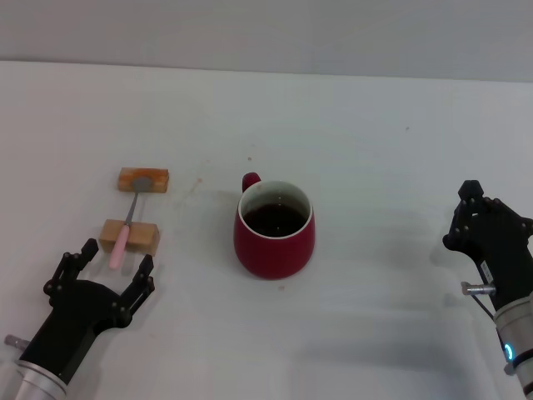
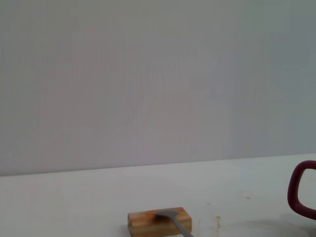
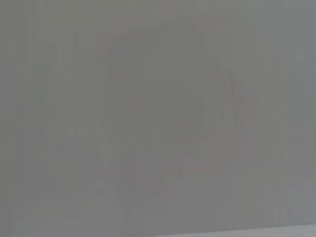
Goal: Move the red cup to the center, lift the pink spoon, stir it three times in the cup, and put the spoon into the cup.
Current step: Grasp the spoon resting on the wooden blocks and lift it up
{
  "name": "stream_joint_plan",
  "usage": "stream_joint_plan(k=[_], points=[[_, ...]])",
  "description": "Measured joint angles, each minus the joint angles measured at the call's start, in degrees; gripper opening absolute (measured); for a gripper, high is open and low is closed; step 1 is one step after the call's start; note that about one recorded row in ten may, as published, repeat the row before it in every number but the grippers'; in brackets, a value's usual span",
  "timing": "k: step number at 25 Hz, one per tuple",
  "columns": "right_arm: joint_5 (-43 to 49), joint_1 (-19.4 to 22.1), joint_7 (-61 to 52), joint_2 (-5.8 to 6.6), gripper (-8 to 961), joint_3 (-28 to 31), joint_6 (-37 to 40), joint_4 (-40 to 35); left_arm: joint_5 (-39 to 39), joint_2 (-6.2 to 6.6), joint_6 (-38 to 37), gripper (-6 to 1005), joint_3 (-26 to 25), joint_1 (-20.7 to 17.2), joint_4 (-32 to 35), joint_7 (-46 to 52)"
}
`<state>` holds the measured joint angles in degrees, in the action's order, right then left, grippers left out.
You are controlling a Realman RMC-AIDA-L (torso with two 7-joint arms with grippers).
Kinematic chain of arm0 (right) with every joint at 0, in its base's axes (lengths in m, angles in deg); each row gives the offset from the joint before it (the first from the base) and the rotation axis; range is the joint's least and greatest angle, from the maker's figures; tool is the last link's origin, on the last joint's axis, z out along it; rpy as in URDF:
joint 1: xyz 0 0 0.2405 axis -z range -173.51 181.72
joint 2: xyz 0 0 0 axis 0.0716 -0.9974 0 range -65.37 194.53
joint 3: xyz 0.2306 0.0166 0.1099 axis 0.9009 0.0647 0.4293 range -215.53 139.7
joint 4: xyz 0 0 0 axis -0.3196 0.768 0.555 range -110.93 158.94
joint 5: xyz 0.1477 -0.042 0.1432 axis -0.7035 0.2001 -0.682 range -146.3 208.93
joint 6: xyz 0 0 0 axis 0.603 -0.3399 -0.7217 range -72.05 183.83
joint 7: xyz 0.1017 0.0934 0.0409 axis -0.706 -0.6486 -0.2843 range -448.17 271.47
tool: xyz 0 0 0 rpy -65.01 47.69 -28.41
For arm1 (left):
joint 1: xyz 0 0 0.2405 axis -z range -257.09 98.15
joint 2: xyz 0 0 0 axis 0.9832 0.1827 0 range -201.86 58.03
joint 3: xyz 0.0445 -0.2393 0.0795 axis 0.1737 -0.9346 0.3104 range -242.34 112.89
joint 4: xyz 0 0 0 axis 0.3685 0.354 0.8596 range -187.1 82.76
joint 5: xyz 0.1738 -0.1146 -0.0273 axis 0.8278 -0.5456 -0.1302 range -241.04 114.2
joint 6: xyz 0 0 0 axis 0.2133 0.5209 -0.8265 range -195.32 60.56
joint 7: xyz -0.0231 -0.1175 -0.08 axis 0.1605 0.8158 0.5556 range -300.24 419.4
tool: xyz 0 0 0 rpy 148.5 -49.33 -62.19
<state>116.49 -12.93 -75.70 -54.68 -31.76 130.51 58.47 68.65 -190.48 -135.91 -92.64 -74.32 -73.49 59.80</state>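
The red cup (image 1: pixel 275 228) stands near the middle of the white table, holding dark liquid, its small handle (image 1: pixel 251 180) turned to the far side. The pink spoon (image 1: pixel 125 229) lies across two tan wooden blocks, its grey bowl on the far block (image 1: pixel 143 179) and its pink handle on the near block (image 1: pixel 130 236). My left gripper (image 1: pixel 114 265) is open just in front of the spoon's handle end, touching nothing. In the left wrist view the far block (image 2: pixel 159 222) with the spoon's bowl (image 2: pixel 170 215) shows, and the cup's handle (image 2: pixel 302 190) at the side. My right gripper (image 1: pixel 475 218) rests at the right.
The white table (image 1: pixel 383 150) stretches bare between the cup and the right arm. A pale wall stands behind the table's far edge. The right wrist view shows only that blank wall.
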Motion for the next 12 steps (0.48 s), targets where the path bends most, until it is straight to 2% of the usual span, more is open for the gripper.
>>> stream_joint_plan(k=[12], points=[[0.0, -0.1, 0.0, 0.02, 0, 0.0, -0.1, -0.2, -0.2, -0.06, 0.0, 785, 0.0, 0.1, -0.2, -0.3]])
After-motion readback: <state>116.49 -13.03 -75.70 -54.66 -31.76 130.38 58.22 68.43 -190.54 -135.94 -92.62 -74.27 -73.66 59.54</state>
